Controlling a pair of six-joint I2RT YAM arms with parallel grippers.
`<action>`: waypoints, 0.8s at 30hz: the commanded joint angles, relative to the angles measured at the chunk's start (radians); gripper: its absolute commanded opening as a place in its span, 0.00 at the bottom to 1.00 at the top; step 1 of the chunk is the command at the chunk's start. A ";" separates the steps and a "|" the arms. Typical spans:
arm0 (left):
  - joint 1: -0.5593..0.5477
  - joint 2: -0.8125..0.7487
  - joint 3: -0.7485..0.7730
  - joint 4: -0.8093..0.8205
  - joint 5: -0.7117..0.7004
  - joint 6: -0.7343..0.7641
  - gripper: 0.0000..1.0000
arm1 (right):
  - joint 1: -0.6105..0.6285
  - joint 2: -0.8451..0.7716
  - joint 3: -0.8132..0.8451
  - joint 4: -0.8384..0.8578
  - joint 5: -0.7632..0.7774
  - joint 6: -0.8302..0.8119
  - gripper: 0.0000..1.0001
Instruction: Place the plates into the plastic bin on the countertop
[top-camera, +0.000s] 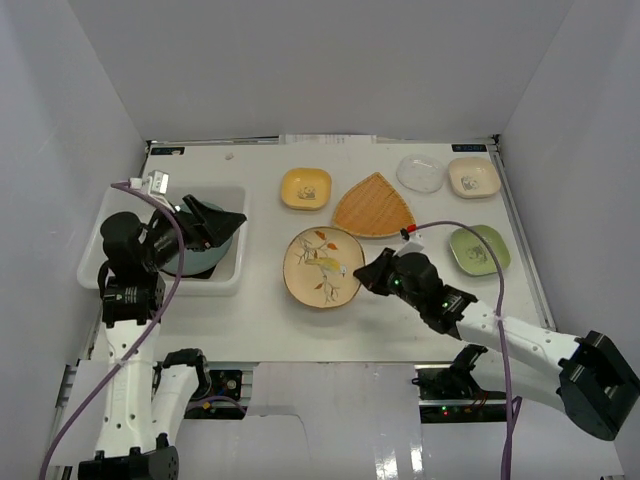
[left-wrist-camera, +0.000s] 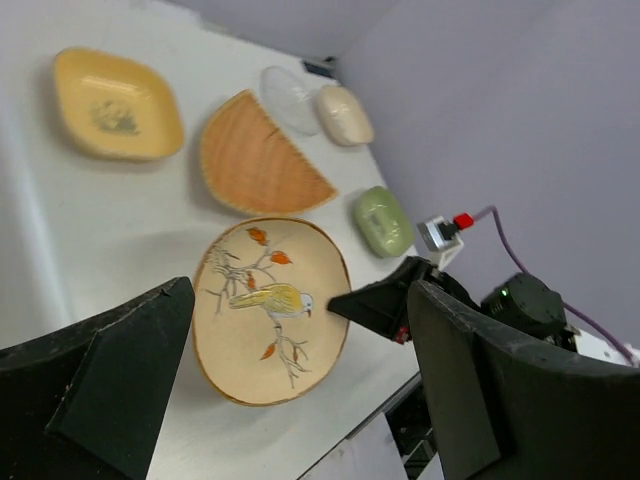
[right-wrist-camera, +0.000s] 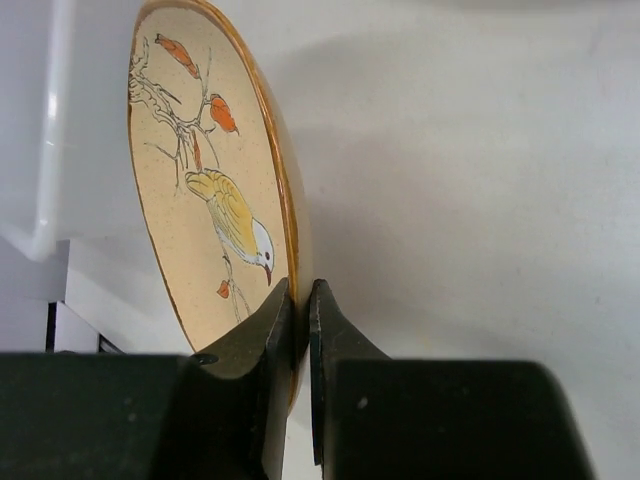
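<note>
Pinches with right gripper (right-wrist-camera: 300, 290) the rim of floral plate (top-camera: 322, 266): round, cream, amber-edged, painted with yellow bird, twigs, orange leaves. Hangs above mid-countertop (top-camera: 260, 310), just right of bin (top-camera: 238, 262). Holds left gripper (top-camera: 228, 222) spread wide over bin, above teal plate (top-camera: 195, 256).

walls (top-camera: 320, 60): plain white, on three sides | countertop (top-camera: 260, 320): flat white | light: even
</note>
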 joint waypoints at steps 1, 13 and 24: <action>-0.031 -0.021 0.127 0.123 0.150 -0.060 0.98 | 0.004 -0.025 0.246 0.063 0.042 -0.102 0.08; -0.077 0.046 0.445 0.025 0.083 -0.014 0.98 | 0.156 0.676 1.027 0.000 -0.024 -0.217 0.08; -0.181 0.040 0.398 -0.038 -0.012 0.073 0.98 | 0.206 1.268 1.747 -0.160 -0.073 -0.186 0.08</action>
